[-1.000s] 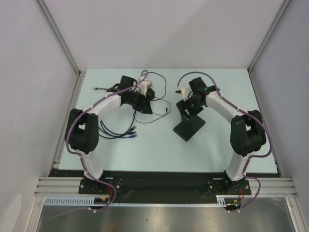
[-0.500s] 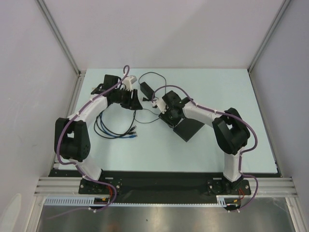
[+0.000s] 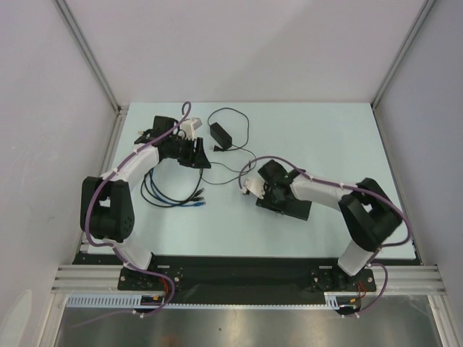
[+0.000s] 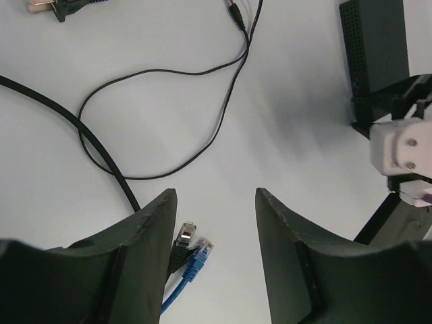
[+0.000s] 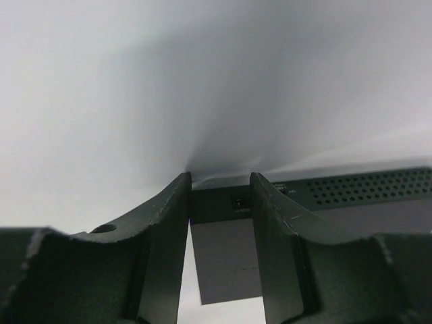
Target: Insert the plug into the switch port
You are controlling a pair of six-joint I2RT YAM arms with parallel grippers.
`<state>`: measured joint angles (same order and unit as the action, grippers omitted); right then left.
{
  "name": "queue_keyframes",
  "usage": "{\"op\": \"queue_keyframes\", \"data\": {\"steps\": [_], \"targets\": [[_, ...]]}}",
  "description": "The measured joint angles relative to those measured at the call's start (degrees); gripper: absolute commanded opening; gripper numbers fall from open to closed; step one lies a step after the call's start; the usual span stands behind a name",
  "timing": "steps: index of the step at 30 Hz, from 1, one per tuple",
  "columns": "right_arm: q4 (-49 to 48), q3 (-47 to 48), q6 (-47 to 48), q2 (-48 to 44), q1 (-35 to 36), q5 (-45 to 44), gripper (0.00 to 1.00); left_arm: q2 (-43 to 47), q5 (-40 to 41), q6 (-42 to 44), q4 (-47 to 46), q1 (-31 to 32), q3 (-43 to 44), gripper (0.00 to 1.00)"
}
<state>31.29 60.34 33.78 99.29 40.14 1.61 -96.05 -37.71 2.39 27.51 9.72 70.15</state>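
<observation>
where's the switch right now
In the top view the switch sits right of centre, beneath the right gripper; the right wrist view shows its end between the jaws.

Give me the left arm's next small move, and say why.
Probably nudge the left gripper sideways over the Ethernet plugs and lower it. Its jaws stand open and empty, the plugs lie right beside one finger, and the right gripper is at the switch, so a plug seems to be the missing piece.
</observation>
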Motion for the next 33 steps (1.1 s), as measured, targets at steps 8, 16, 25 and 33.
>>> {"op": "queue_keyframes", "data": {"steps": [8,16,25,33], "targets": [[4.04,-12.31,13.81,-13.97,-8.61,-2.14,0.82,-0.13,-1.70,0.00,-0.59,0.00,-0.09,0.59],[14.69,-1.75,13.11,-25.66,-23.43,4.07,0.94,-0.35,-3.37,0.61,-1.66,0.02,-0.09,0.60],[29.79,-5.57,21.75,-30.40,-46.12,4.98,0.86,-0.98,-3.54,0.63,-1.64,0.22,-0.09,0.61],[26.34,-15.87,18.27,-27.47,-47.28,5.79,0.86,-1.07,-3.43,1.11,-1.49,1.31,-0.09,0.64]]}}
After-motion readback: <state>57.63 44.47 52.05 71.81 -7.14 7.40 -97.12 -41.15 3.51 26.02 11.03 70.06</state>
